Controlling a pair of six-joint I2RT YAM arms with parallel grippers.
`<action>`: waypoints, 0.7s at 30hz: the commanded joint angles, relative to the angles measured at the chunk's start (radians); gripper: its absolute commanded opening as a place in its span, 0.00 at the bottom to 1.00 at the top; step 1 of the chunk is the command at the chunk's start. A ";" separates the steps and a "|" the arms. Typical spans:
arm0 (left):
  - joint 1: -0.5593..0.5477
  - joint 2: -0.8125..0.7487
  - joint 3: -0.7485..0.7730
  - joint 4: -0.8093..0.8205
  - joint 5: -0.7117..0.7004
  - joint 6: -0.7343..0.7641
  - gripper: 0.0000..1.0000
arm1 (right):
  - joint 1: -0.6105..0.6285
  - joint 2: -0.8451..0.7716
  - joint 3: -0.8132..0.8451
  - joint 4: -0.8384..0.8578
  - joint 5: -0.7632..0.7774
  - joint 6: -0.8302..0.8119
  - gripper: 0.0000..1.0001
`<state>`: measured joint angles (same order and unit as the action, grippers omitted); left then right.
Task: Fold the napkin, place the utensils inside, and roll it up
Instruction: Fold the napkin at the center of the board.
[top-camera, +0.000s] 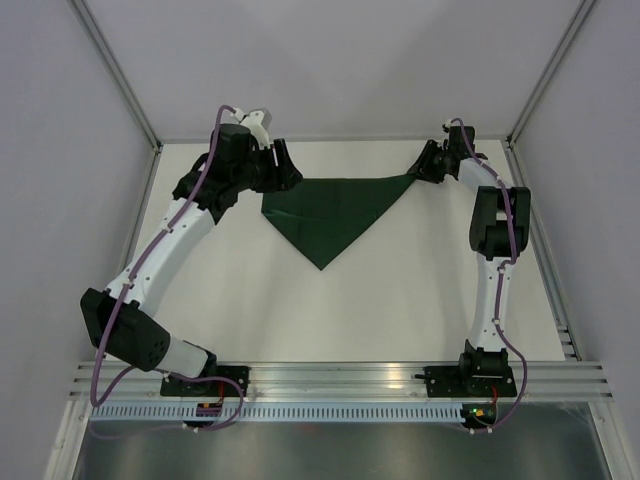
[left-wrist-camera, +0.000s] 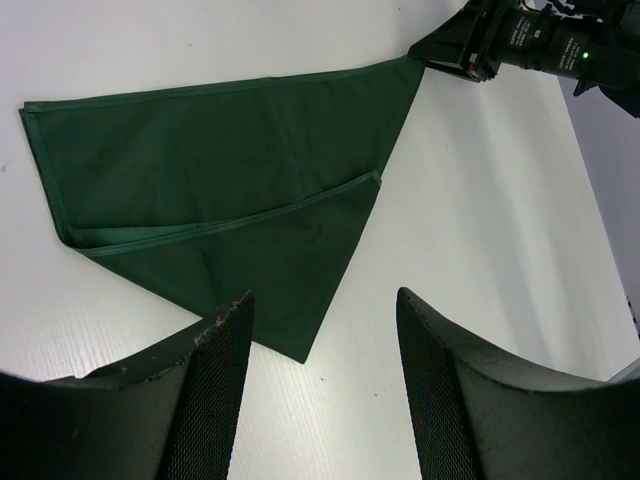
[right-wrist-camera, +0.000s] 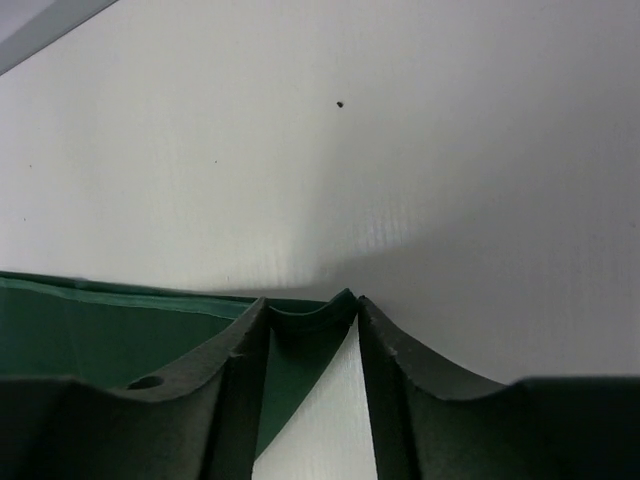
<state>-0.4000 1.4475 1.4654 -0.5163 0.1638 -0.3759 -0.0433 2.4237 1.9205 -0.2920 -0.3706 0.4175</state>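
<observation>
Right now the napkin (top-camera: 325, 215) is lying flat on the white table (top-camera: 400, 300), folded into a dark green triangle. Its long edge is running between the two grippers and its point is aiming back toward the arm bases. The right gripper (right-wrist-camera: 355, 298) is sitting low at the cloth's right-hand corner. Its jaws are still partly open and the tips are closing around that corner (a small lip of green is curling up between them in the right wrist view). The rest of the cloth is spreading away to that gripper's left.

The left gripper (left-wrist-camera: 322, 300) is hanging with its jaws standing wide apart and gripping nothing; bare table is showing between its fingers (left-wrist-camera: 215, 380). From its own camera the napkin is lying just ahead of the fingertips, with the nearest corner reaching almost between them, and a hemmed upper layer is stopping short of the lower one. From above, this gripper is sitting just beside the cloth's left corner, though I cannot tell whether it is touching the fabric.
</observation>
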 joint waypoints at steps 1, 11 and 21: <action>-0.003 0.014 0.010 0.029 0.019 -0.020 0.64 | -0.001 0.041 0.025 -0.026 -0.008 0.055 0.46; -0.003 0.021 0.009 0.033 0.025 -0.021 0.63 | -0.001 0.025 0.026 0.001 -0.031 0.060 0.26; -0.008 0.001 0.012 0.056 0.040 -0.032 0.63 | -0.001 -0.015 0.023 0.014 -0.091 0.029 0.07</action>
<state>-0.4015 1.4662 1.4654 -0.5026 0.1696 -0.3763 -0.0433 2.4367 1.9240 -0.2794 -0.4175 0.4347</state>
